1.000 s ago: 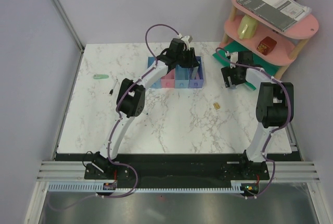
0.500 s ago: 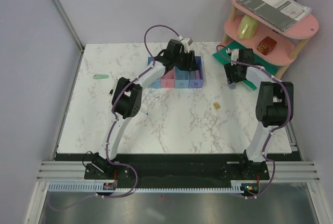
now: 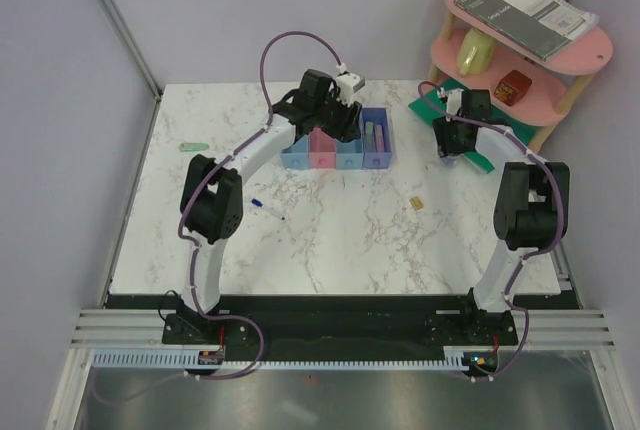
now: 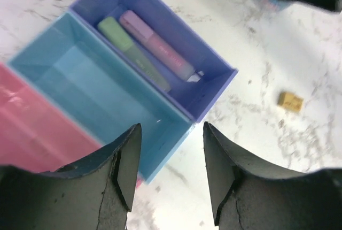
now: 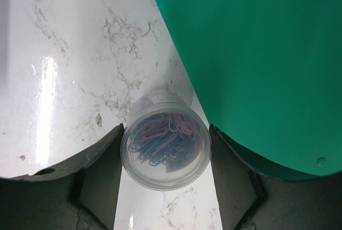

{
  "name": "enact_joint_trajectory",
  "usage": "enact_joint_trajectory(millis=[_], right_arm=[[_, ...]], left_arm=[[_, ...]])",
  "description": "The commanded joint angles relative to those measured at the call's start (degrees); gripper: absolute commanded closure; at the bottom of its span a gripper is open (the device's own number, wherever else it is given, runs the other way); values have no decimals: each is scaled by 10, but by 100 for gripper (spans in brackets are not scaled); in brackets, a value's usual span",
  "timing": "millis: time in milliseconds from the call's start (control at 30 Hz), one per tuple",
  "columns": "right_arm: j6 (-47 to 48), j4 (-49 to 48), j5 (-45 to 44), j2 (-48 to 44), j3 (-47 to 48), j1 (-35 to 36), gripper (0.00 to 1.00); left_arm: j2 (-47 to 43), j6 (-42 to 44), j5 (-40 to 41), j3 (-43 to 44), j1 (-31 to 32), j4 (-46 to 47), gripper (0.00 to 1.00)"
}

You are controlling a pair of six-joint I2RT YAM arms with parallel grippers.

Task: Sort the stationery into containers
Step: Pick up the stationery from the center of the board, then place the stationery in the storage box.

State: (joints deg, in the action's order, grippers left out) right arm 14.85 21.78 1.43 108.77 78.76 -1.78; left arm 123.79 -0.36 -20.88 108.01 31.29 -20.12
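white arms [image 3: 255, 150] with black joints [image 3: 212, 212] and bases [image 3: 190, 328], each trailing a purple cable [image 3: 285, 38].

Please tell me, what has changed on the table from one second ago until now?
The left pincer, open and empty, drew back leftward off the purple tray, uncovering a green marker and a pink-purple marker inside. Its elbow swung left, uncovering the pen. The right pincer crept toward the green mat, straddling a paper-clip tub. Gold clip, loose marker and trays stayed.

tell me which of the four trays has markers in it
The purple-blue tray at the right end of the row: a pale green marker and a pink-purple marker lie side by side in it. The light blue tray beside it is empty.
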Motion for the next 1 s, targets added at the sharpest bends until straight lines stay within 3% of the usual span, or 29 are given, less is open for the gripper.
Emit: enact_joint_trajectory(millis=[0,167,400,733,967], right_arm=[[-16,11,19,-51,28,-2,56],[-21,27,39,-71,71,14,56],[-30,39,50,-44,153,80,56],[-50,50,54,72,336,158,56],[-70,42,74,145,400,197,56]], left_arm=[[-89,150,31,-38,-16,-43,42],[-160,298,69,-140,-28,-63,40],[-210,405,81,-277,-77,-69,36],[-233,534,54,-352,-161,-71,34],[-246,642,46,-394,-177,-72,32]])
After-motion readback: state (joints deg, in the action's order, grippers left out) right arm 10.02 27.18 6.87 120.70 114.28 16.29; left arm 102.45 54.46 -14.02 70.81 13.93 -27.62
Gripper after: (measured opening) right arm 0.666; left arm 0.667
